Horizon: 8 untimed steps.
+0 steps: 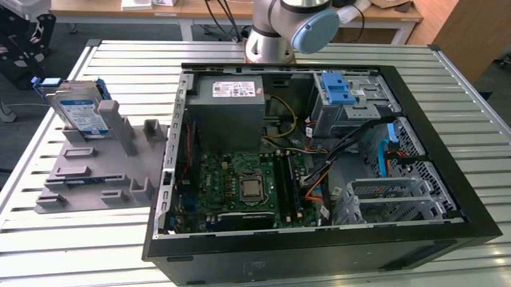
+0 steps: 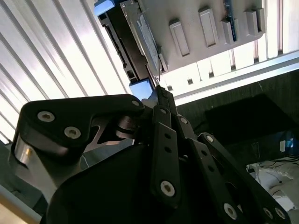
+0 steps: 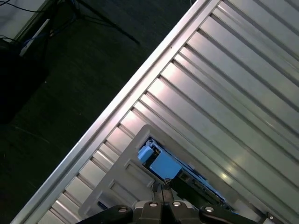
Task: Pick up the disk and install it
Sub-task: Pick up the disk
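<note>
Over on the exterior view's left, the disk [image 1: 82, 112] stands on its end in a grey holder [image 1: 96, 173] and leans back a little. Its face with the white-and-blue label looks toward about five o'clock in that view. Its blue frame pokes up at the top. From the middle of the open computer case [image 1: 319, 254], the disk sits at about ten o'clock. It is well apart from the case, with a bit of the metal table [image 1: 72, 251] between them.

The gripper [image 3: 163, 193] hangs above the disk and looks down on it. In the first wrist view, the blue end of the frame shows just past the tips. So the disk lies straight down from the gripper, apart from it and not touching.

The disk's thin top edge faces the gripper, and its long way runs up and down. The two fingers look pressed together, tip to tip, with nothing between them. I judge that the disk is not yet picked up.

The robot arm's base [image 1: 276, 36] is at about twelve o'clock from the case.
</note>
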{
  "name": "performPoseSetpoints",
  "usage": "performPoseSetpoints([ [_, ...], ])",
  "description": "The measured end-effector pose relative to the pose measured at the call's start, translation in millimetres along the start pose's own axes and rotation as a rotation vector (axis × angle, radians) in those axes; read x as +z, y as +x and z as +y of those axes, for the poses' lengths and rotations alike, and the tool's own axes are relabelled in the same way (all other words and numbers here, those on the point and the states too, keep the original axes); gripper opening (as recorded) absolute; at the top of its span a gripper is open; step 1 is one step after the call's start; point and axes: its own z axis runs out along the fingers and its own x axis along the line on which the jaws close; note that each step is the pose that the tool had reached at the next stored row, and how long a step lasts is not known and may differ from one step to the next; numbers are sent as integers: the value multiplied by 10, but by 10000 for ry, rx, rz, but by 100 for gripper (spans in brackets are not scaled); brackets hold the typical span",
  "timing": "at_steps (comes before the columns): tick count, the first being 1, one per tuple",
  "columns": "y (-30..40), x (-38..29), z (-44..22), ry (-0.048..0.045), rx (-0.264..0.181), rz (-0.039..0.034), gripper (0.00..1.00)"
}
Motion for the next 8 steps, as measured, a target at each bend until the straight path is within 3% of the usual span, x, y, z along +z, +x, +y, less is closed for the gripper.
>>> performPoseSetpoints([
  [8,0,2,0,-13,-1364,59,11],
])
